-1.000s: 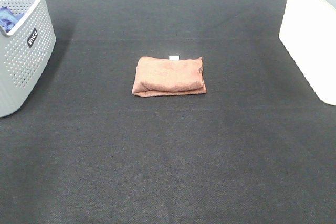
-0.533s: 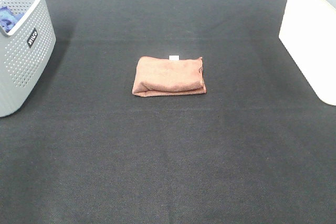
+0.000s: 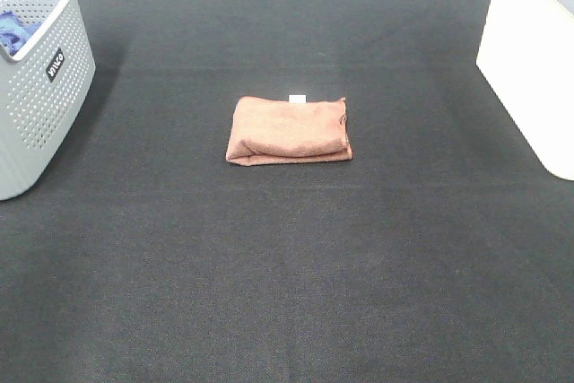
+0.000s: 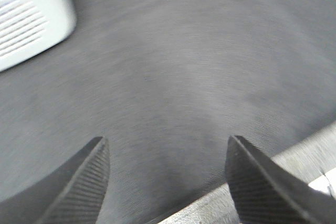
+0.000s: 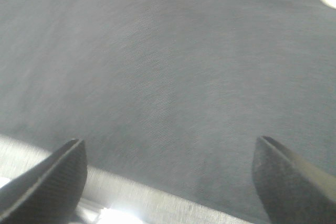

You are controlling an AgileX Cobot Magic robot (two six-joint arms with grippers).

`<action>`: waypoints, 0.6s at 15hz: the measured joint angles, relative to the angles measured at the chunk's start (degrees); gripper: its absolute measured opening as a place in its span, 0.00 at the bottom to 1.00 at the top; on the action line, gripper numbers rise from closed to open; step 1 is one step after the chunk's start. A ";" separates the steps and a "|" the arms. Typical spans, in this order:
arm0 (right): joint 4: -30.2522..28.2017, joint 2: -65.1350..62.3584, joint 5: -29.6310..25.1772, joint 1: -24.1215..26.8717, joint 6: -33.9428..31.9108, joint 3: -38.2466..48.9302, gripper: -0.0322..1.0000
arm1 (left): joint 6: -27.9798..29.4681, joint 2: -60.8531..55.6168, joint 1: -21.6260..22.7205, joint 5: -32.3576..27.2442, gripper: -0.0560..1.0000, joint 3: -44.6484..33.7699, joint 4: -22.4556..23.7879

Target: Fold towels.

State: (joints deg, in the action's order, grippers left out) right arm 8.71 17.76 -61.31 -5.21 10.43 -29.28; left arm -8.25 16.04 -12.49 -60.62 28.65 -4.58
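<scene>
A rust-brown towel [image 3: 289, 130] lies folded into a small rectangle near the middle of the black cloth-covered table [image 3: 287, 257], with a white tag at its far edge. Neither gripper shows in the exterior high view. In the left wrist view my left gripper [image 4: 167, 174] is open and empty over bare black cloth near the table's edge. In the right wrist view my right gripper [image 5: 170, 174] is open and empty, also over bare cloth by the edge. The towel is out of both wrist views.
A grey perforated laundry basket [image 3: 36, 78] stands at the far left with blue cloth inside; its corner shows in the left wrist view [image 4: 31, 19]. A white bin [image 3: 534, 60] stands at the far right.
</scene>
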 joint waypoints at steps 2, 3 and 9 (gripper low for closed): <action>0.00 -3.50 0.00 2.41 0.00 0.00 0.81 | 0.00 -1.83 5.10 0.06 0.64 0.00 0.00; 0.00 -5.39 0.00 2.46 0.06 0.00 0.81 | 0.00 -4.01 7.39 0.00 0.64 0.00 0.00; 0.06 -13.87 -0.06 2.46 0.06 0.00 0.81 | 0.00 -16.21 10.14 0.00 0.64 -0.06 0.00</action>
State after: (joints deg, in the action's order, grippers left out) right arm 8.77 3.90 -61.36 -2.75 10.49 -29.28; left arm -8.25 -0.17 -2.35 -60.62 28.59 -4.58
